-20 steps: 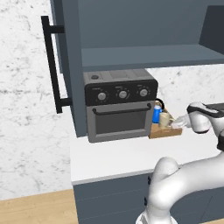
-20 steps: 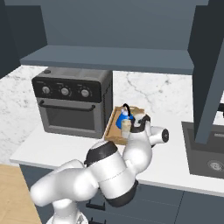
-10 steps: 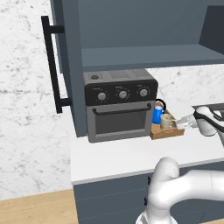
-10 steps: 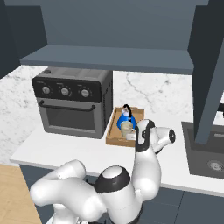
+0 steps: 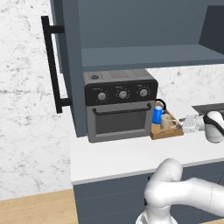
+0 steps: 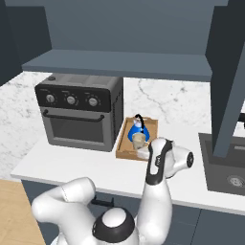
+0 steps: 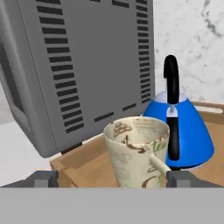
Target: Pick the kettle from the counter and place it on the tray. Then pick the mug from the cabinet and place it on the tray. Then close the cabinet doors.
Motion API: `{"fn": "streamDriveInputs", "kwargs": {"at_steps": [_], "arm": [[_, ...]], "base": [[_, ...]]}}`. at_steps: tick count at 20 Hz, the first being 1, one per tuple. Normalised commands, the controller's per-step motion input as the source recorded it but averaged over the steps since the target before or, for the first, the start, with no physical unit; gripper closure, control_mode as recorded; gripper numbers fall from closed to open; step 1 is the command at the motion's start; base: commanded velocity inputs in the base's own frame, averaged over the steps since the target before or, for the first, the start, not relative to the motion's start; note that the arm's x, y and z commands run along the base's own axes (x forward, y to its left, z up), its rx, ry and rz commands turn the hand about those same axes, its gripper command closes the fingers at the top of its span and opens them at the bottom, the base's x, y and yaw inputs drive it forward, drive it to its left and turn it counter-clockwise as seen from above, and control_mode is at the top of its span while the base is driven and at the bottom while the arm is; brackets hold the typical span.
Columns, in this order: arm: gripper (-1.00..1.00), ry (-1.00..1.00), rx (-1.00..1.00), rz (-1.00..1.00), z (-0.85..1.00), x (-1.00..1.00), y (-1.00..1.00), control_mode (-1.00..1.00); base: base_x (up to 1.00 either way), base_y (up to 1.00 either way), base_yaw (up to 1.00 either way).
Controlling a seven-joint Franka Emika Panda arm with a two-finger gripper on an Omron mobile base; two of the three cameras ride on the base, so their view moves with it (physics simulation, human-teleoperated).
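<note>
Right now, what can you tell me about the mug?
The mug is cream ceramic with brown and green swirly patterns and a loop handle. It stands upright and looks empty inside. It sits on the wooden tray, in front of the blue kettle, beside the oven. The open fingers flank it without gripping.

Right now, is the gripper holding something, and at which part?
Nothing is held. The gripper is open, its fingertips on either side of the mug, which stands on the tray.

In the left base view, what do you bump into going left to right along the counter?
Cabinet door → toaster oven → kettle → mug → gripper.
</note>
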Motion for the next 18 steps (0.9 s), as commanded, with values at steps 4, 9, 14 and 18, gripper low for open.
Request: {"fn": "streamDriveInputs", "kwargs": {"at_steps": [4,9,14,18], "arm": [[-1.00,-0.12,0.12,-0.02,0.46,-0.21,-0.01,-1.00],[-1.00,0.00,0.20,-0.11,0.68,-0.31,-0.29,-1.00],[-1.00,0.04,0.21,-0.12,0.78,-0.28,-0.46,-1.00],[-1.00,0.00,0.17,-0.04,0.41,-0.24,-0.42,-1.00]], "base": [[0.00,0.00,0.00],[0.00,0.00,0.00],[0.00,0.00,0.00],[0.00,0.00,0.00]]}}
